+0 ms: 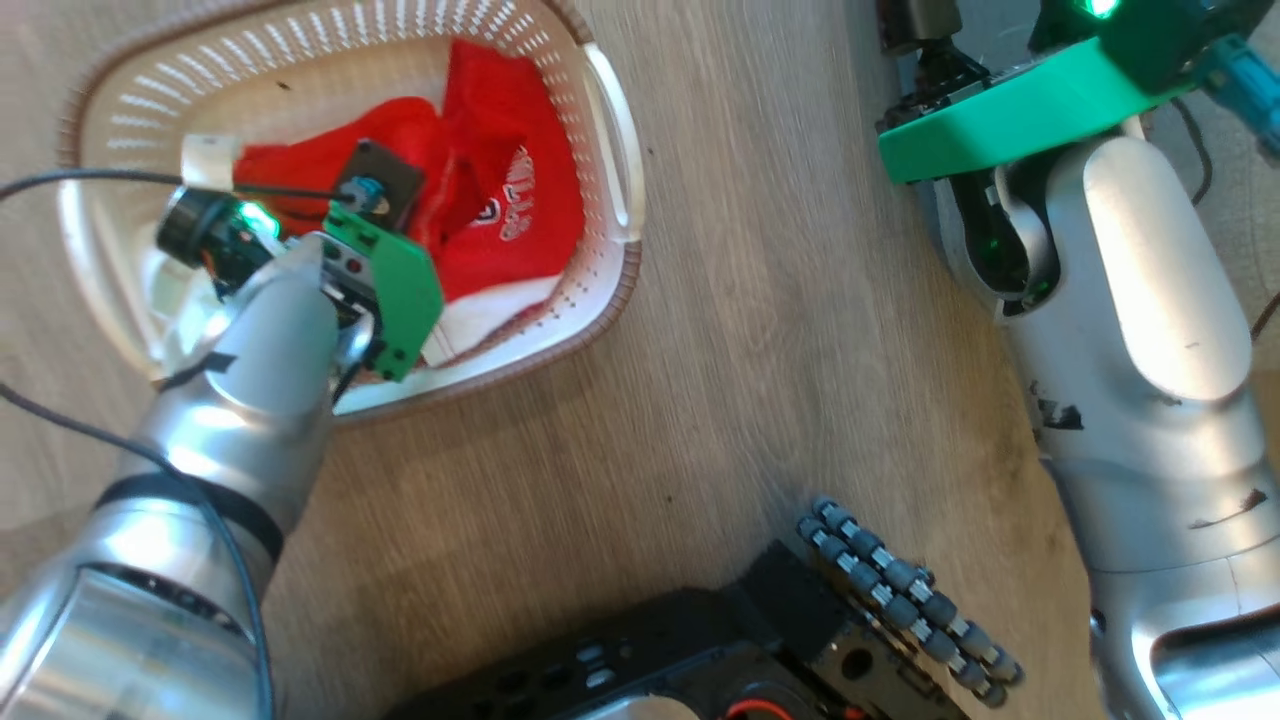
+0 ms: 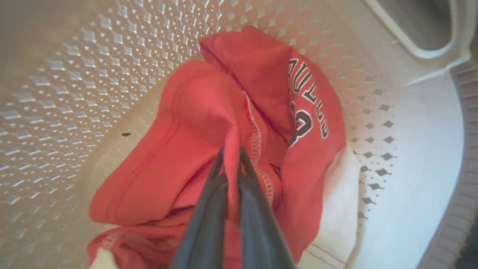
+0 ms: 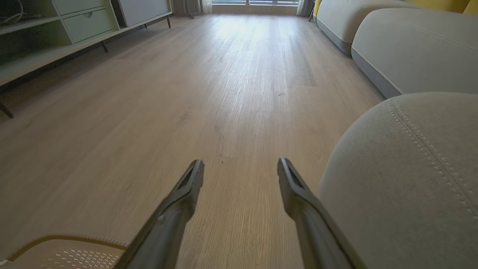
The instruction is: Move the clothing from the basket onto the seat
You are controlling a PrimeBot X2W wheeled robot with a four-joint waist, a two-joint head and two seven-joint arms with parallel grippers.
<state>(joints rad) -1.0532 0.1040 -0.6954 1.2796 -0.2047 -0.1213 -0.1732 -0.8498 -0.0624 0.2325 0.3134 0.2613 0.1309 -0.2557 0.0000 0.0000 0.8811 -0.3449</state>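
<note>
The cream perforated basket (image 1: 610, 140) stands on the wooden floor at the upper left of the head view, with the red clothing (image 1: 510, 200) bunched inside it. My left arm's wrist (image 1: 380, 280) reaches down into the basket. In the left wrist view, my left gripper (image 2: 231, 151) is shut on a raised fold of a red garment (image 2: 179, 142). Beside it lies a red piece with white lettering (image 2: 313, 112) and a white panel (image 2: 336, 209). My right gripper (image 3: 241, 168) hangs open over bare floor, just left of the grey seat (image 3: 403, 179). The basket rim (image 3: 67, 243) shows at its lower left.
My dark wheeled base with a roller wheel (image 1: 900, 590) sits at the bottom of the head view, and my right forearm (image 1: 1150, 300) runs along the right side. A low cabinet (image 3: 74, 22) lines the far left, and more grey sofa cushions (image 3: 410, 48) stand behind the seat.
</note>
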